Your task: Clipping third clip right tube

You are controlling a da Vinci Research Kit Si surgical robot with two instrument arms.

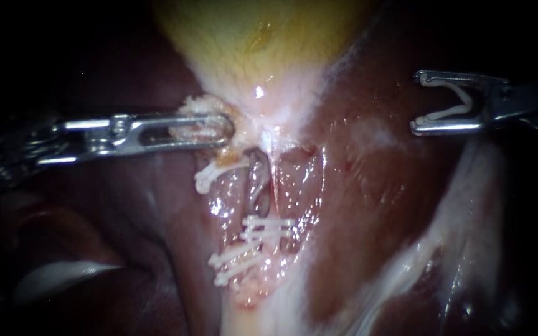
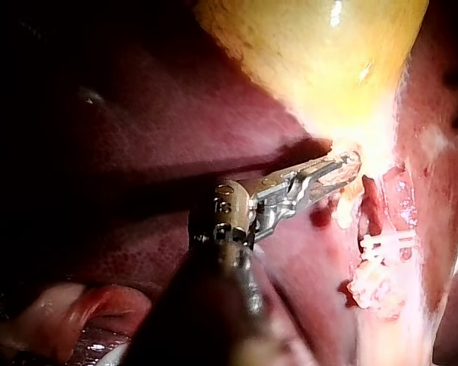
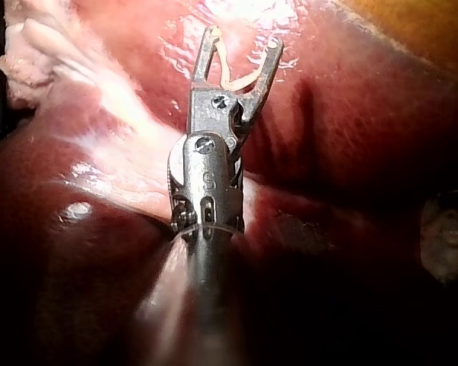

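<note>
Where the field lay nearest the endoscope, two white clips [image 1: 235, 261] crossed the lower tissue at a slant. Just beyond them, a second pair of clips [image 1: 268, 225] lay level across the right tube [image 1: 276, 186]. Beyond these, the left instrument [image 1: 224, 127] had its jaws closed on pale tissue [image 1: 197, 118] at the gallbladder neck, apparently holding it out to the side. The right instrument [image 1: 418, 102] stood well apart from the tube, over the liver [image 1: 375, 205]. Its jaws were spread wide, with an open clip [image 1: 443, 114] seated between them and touching both. Farthest back lay the yellow gallbladder [image 1: 250, 31].

Judged hazards:
- The open clip could be shed if a jaw brushed the liver on approach.
- A clip landing on the existing pair, or catching only part of the tube, would seal poorly.
- A slip of the left instrument's hold would slacken the tube and spoil the aim.
</note>
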